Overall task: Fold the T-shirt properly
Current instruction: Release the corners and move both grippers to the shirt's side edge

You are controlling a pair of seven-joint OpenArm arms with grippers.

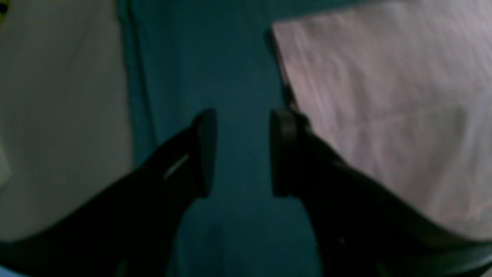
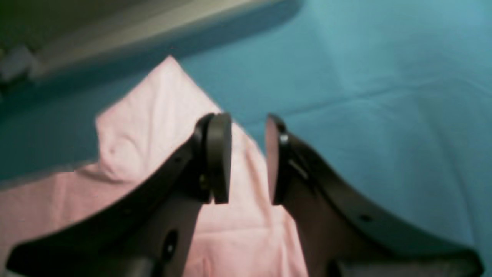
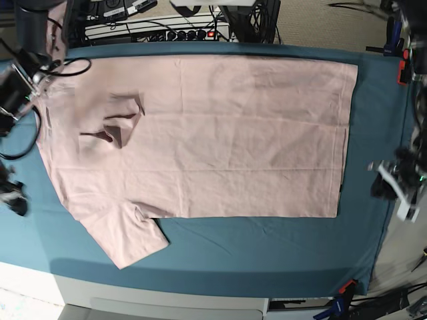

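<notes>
The T-shirt (image 3: 200, 133) lies spread almost flat across the teal table cloth (image 3: 267, 247), plain side up, collar end toward the base view's left and hem toward its right; one sleeve (image 3: 127, 233) juts out at the near left. One crumpled flap (image 3: 123, 123) near the collar is turned over, but no proper fold looks made yet, so nearly all the folding seems left. The fabric reads as thin, soft pale pink cotton with faint crease lines; the cloth beneath is matte and lightly wrinkled. The left gripper (image 1: 242, 154) hovers partly open over bare cloth beside the hem corner, holding nothing. The right gripper (image 2: 248, 159) hangs partly open over a sleeve edge, gripping nothing.
</notes>
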